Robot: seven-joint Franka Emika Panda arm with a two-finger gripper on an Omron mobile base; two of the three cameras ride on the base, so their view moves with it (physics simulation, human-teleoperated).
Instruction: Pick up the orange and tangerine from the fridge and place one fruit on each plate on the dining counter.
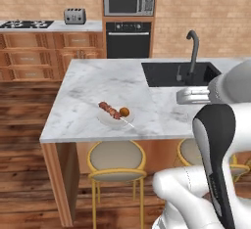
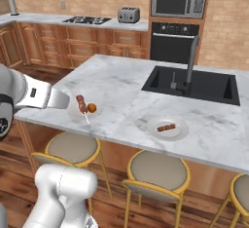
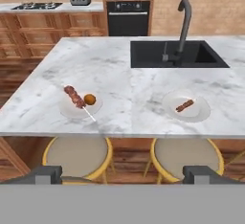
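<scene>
The dining counter (image 1: 93,83) (image 2: 114,83) (image 3: 119,72) carries two whitish plates. On the left plate (image 1: 104,120) (image 2: 73,113) (image 3: 66,109) rests a small round orange-coloured fruit (image 1: 124,111) (image 2: 91,108) (image 3: 89,99) beside a meat skewer; I cannot tell whether it is the orange or the tangerine. The right plate (image 2: 179,133) (image 3: 200,113) holds a short skewer and no fruit. My gripper (image 3: 123,174) hovers in front of the counter's near edge, above the stools, open, its fingertips (image 3: 45,173) wide apart with nothing between them. The fridge is out of view.
A black sink (image 1: 169,74) (image 3: 172,55) with a grey tap (image 1: 194,52) (image 3: 184,22) is set into the counter's far right. Yellow-framed stools (image 1: 116,160) (image 3: 76,153) stand under the near edge. Behind are an oven (image 1: 128,39), a toaster (image 1: 74,15) and wood cabinets.
</scene>
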